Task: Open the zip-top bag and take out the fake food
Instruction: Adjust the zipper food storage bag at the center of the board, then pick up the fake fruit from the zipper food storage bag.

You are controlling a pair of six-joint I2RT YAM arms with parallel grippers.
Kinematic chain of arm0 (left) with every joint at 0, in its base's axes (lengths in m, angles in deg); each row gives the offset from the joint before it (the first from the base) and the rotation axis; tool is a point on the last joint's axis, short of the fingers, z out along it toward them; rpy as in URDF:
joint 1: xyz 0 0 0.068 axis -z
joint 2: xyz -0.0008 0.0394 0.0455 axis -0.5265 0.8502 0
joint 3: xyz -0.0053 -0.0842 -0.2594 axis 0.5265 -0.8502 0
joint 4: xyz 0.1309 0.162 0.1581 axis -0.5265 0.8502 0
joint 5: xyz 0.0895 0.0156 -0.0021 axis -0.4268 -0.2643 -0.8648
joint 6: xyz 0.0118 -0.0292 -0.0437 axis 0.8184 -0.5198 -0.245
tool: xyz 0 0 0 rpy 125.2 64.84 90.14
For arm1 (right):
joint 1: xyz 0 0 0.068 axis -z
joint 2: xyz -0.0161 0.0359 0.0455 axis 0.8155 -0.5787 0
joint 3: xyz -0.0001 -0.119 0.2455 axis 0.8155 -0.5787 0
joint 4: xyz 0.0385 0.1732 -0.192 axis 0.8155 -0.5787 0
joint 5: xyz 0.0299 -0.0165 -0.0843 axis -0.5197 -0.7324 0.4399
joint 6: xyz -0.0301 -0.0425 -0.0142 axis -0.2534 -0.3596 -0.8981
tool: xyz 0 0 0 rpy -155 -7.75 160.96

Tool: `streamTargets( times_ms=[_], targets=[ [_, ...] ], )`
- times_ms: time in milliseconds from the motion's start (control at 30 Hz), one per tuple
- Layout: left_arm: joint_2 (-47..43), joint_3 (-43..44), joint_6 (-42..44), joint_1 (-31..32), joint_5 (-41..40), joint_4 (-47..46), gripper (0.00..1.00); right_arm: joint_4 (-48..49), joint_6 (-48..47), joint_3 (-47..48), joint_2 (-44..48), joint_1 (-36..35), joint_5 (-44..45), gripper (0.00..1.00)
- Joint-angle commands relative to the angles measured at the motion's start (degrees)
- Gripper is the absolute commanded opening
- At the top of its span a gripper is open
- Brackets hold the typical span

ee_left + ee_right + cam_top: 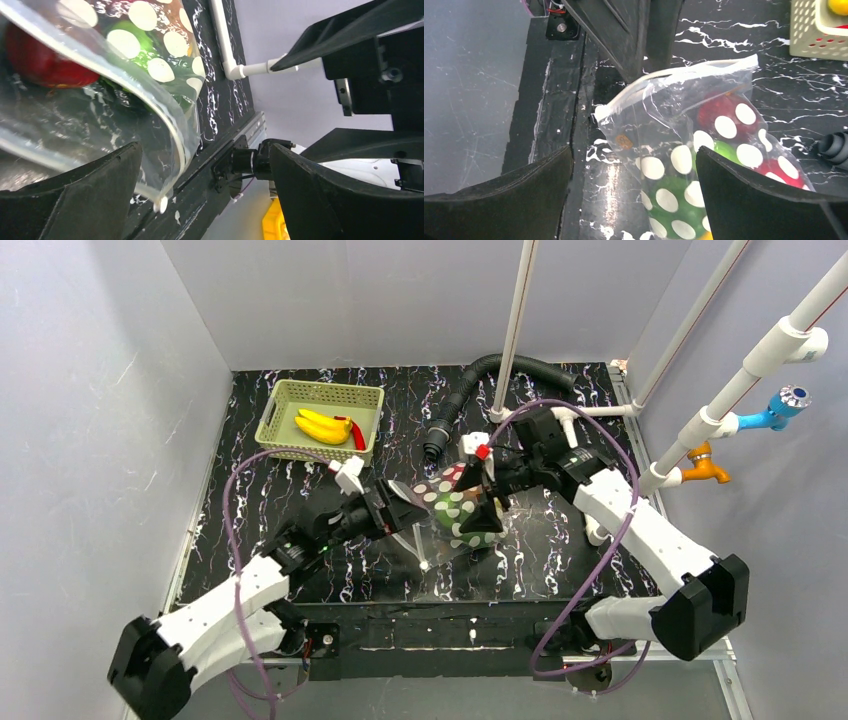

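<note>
Lying mid-counter, nearer the near edge, bag [452, 508] holds food: red piece [45, 62] and green piece [671, 197] seen through the plastic. Left fingers [90, 200] spread wide, released; zip edge lies between them, close to one finger. Right fingers [749, 200] likewise spread, bag between them, ungripped. Basket [285, 400], toward far-left corner, holds banana [320, 425] and chili [358, 432].

We see: clear plastic zip-top bag [674, 150], white oval spots; glossy red and green fake food [719, 107] inside; pale green lattice basket [320, 390]; black white-veined surface [250, 500].
</note>
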Motion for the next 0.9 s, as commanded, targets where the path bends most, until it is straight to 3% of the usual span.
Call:
streamTargets(
  times_ms=[0,167,267,400,500,667,867],
  targets=[
    [-11.8,-0.7,3.8,-0.3,-9.8,16.5,0.98,4.0,8.3,0.8,-2.0,-4.8,7.1,0.98],
    [-17.8,-0.8,4.0,-0.7,-18.9,25.6,0.98,5.7,16.2,5.0,-4.8,-9.5,19.9,0.98],
    [-16.1,-0.6,10.0,-0.7,-20.2,26.3,0.91,8.9,25.1,7.2,-6.3,-12.2,29.4,0.98],
    [-14.2,-1.6,22.2,-0.7,-18.6,21.5,0.78,11.7,33.9,8.6,-7.9,-15.3,36.0,0.98],
    [-12.2,-0.9,31.2,-0.7,-16.4,19.3,0.73,12.0,37.3,10.1,-9.8,-17.5,41.3,0.98],
    [-8.1,-0.9,45.1,-0.9,-9.5,13.0,0.62,10.6,39.8,14.0,-13.1,-19.2,42.5,0.98],
    [-8.9,-4.8,46.1,-1.1,-9.8,8.9,0.62,10.0,38.2,16.3,-16.5,-24.7,52.9,0.98]
  ],
)
